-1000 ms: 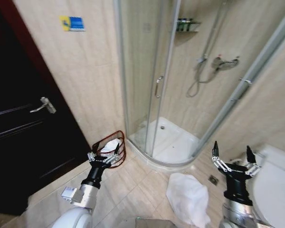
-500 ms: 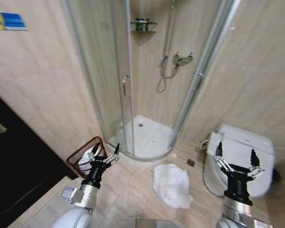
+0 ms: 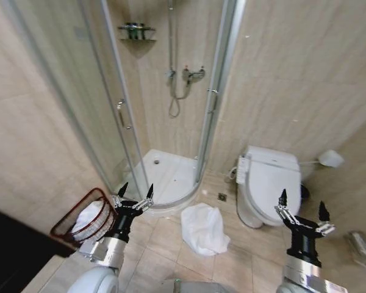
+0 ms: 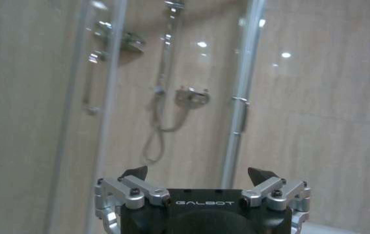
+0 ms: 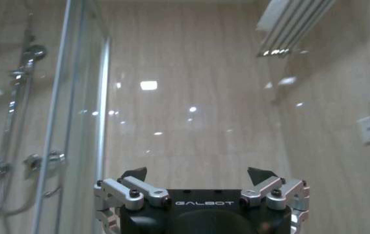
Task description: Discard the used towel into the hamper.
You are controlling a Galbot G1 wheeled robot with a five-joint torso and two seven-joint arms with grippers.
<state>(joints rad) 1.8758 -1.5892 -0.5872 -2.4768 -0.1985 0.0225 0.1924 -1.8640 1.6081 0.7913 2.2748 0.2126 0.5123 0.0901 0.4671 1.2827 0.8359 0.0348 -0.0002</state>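
1. Since the earlier frames the whole head view has swung to the right: the dark door has almost left the picture and the toilet has come fully in, which is the camera turning, not the things moving.
2. One towel, white and crumpled, lies on the floor just in front of the shower tray's curved edge, between the hamper and the toilet.
3. One hamper stands at the floor's left edge against the wall, with something white already inside it.
4. Two grippers are raised, neither touching the towel: the left gripper hangs just beside the hamper with its jaws spread wide and empty; the right gripper stands before the toilet, likewise wide and empty.
5. Judged from this, the task is barely begun: the towel is not yet grasped, and the lifting, carrying and dropping into the hamper all remain.
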